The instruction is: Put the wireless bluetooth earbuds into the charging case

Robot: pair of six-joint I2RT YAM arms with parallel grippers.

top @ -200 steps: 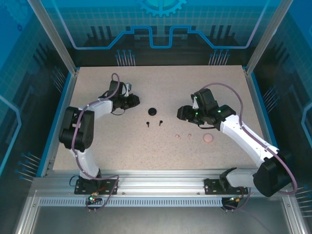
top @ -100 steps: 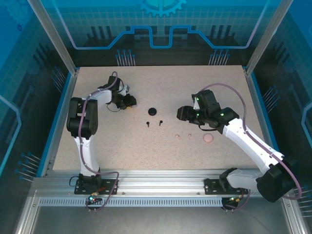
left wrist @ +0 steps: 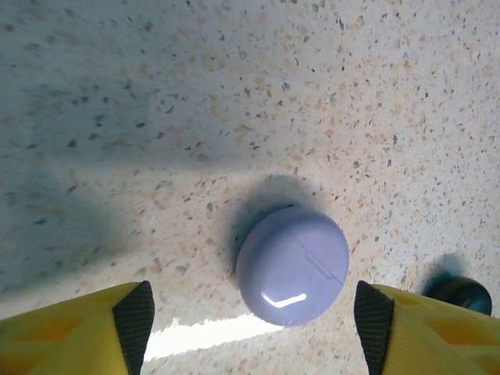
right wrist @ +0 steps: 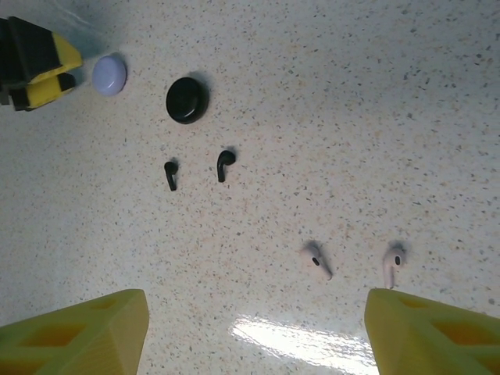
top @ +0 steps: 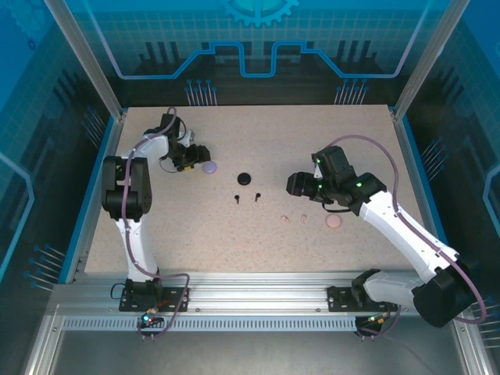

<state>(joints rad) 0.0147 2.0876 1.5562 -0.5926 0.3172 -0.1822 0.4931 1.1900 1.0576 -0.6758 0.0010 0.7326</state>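
A closed lilac charging case [left wrist: 292, 258] lies on the table between the open fingers of my left gripper [left wrist: 254, 332], apart from both pads; from above the case [top: 208, 167] sits just right of that gripper [top: 195, 159]. Two black earbuds [right wrist: 170, 174] [right wrist: 225, 164] lie below a closed black case [right wrist: 187, 99]. Two pale pink earbuds [right wrist: 317, 260] [right wrist: 392, 264] lie ahead of my right gripper [right wrist: 258, 336], which hovers open and empty. From above, the right gripper [top: 294, 186] is above the pink earbuds [top: 285, 219]. Lilac earbuds are out of view.
A closed pink case [top: 333, 223] rests right of the pink earbuds. The black case [top: 244, 178] stands mid-table, also at the left wrist view's right edge [left wrist: 461, 293]. The left gripper [right wrist: 35, 51] shows in the right wrist view's top left corner. Blue walls [top: 410, 156] border the table.
My left gripper has drawn back to the left, uncovering the lilac case, which now lies free on the table. The right gripper has shifted slightly right.
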